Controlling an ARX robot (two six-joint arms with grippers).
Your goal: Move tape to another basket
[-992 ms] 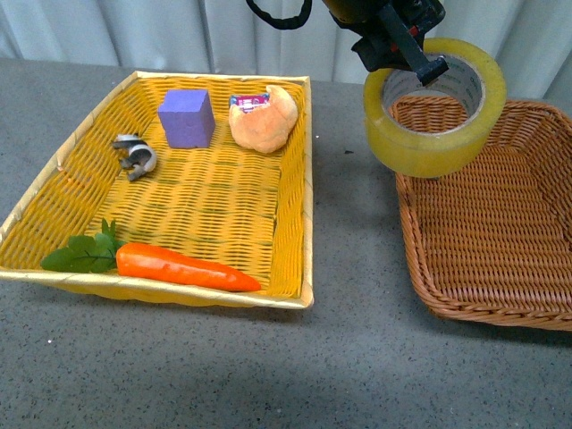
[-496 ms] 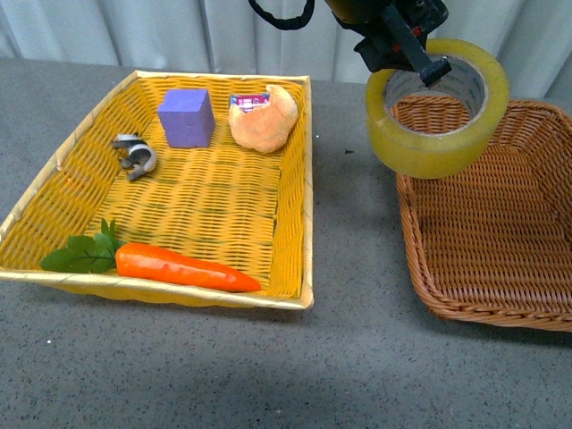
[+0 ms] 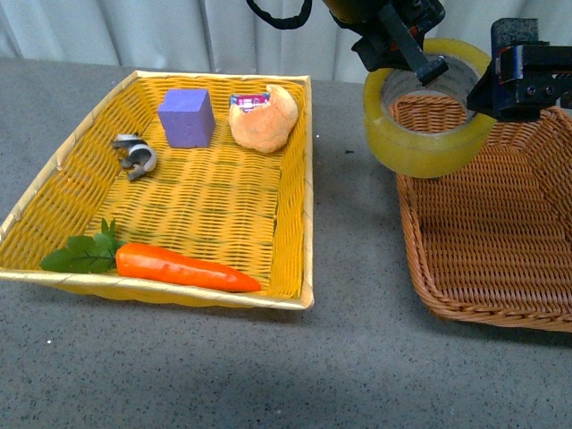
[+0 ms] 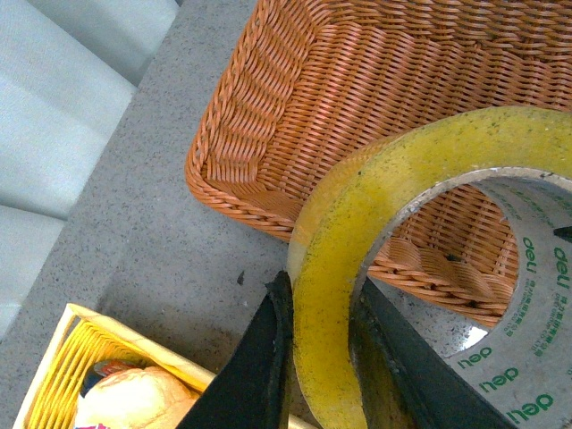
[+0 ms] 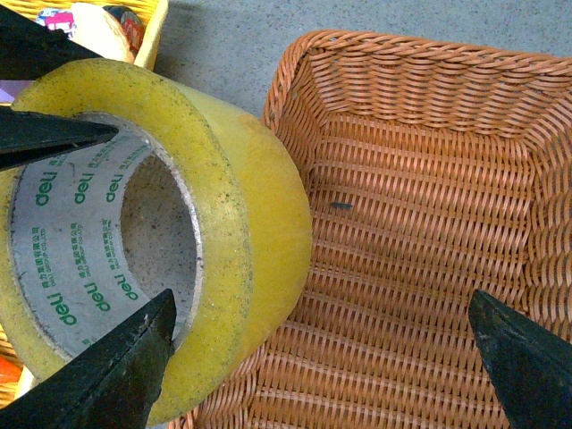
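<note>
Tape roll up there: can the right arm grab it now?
Probably yes. The right gripper is open right beside the tape, with nothing between them. The left gripper pinches a different part of its wall.

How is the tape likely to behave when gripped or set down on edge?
Probably stiff: the tape holds its ring shape though the left hand pinches only its wall. Released on edge, it may roll; the basket rim should stop it.
</note>
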